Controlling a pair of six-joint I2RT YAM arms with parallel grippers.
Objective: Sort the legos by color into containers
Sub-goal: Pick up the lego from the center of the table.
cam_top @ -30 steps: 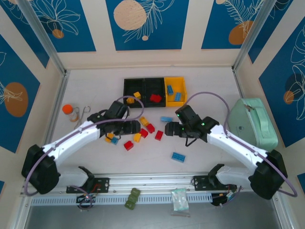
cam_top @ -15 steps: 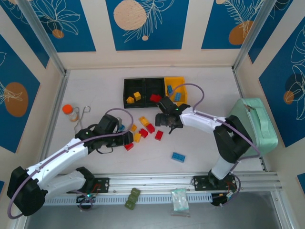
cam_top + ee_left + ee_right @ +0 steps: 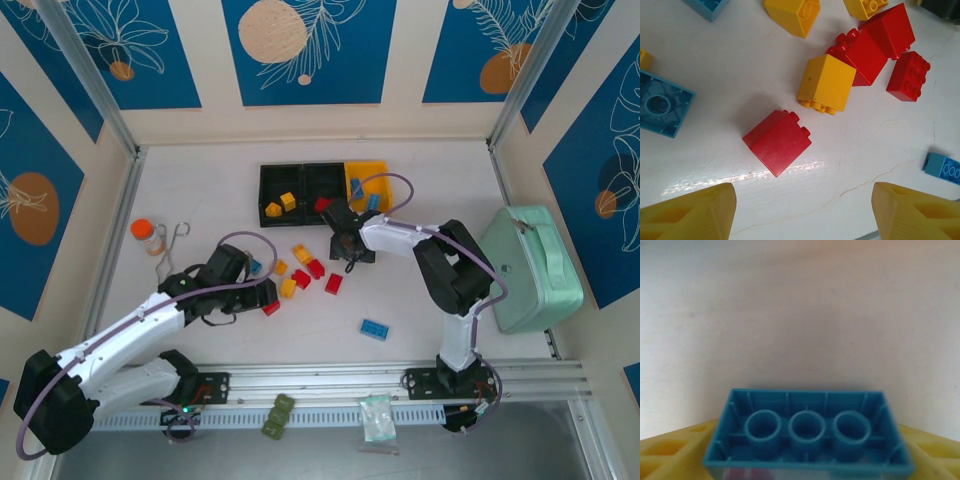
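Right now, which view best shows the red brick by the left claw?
Left wrist: the red brick sits large, studs clear, ahead of the open left claw. Top view gives a tiny red patch.

Three joined open-top plastic bins (image 3: 310, 180): two black, one yellow. Loose on the tabletop (image 3: 200, 190): four red studded plastic bricks (image 3: 776, 142), at least three yellow-orange bricks (image 3: 827, 82). One mint-green case (image 3: 530, 265).

Left gripper (image 3: 802, 207) is wide open, w/ yellow fingertips (image 3: 695, 212) at the btm L & R corners. A red lego (image 3: 777, 142) sits alone on the white table (image 3: 715, 60), just above the gap. Up a bit, a yellow lego (image 3: 826, 83) touches a second red lego (image 3: 862, 52). A blue lego (image 3: 660, 102) is at the L edge.
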